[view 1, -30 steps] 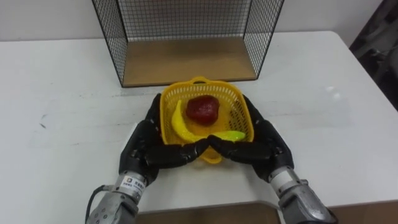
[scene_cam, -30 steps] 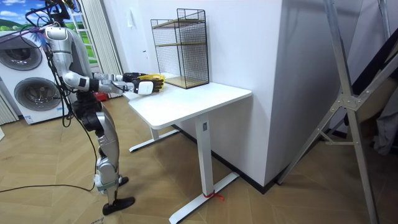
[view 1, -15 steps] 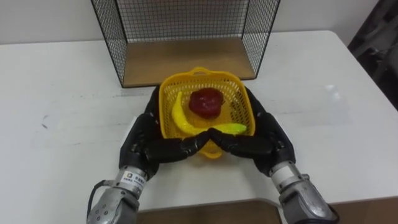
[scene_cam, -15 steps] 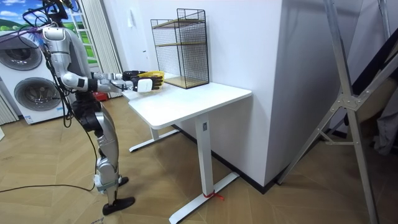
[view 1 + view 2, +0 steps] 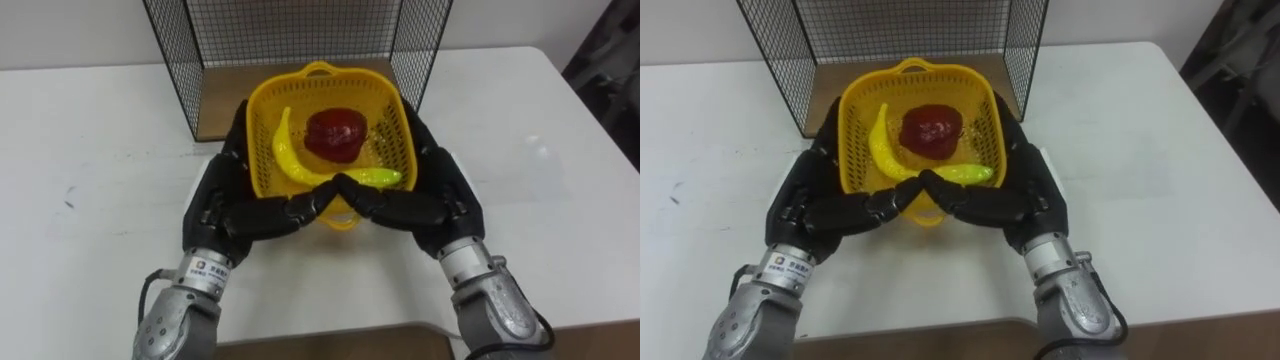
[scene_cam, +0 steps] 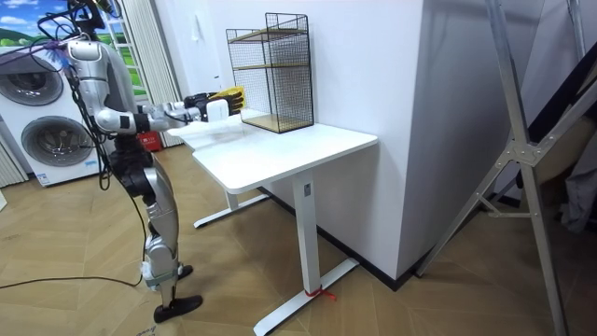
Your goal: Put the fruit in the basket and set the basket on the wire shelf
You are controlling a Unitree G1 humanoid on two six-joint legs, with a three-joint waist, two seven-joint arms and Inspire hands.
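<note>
Fingers of the black left hand and the black right hand were curled round the near rim of a yellow plastic mesh basket. Their tips met at its front edge and the palms lay against its two sides, so both hands gripped it between them.

Inside the basket lay a curved yellow banana on the left, a round dark-red fruit in the middle, and the banana's yellow-green end across the near wall, just above the meeting fingertips.

Straight ahead stood a black wire shelf with a wooden bottom board, set on a white table. The basket's far rim overlapped the front of that board. Its far right corner lay just beside the shelf's right front upright, and the left wire side stood close by the left hand's knuckles, so the opening was only a little wider than basket and hands together.

A second before, the basket had been lower, wholly in front of the board. It had since been lifted, with the fruit lying much as before. In the room view the robot stood at the table's end on the room view's left, arms stretched out, and the basket was held higher above the tabletop than earlier. White washing machines stood behind the robot.
</note>
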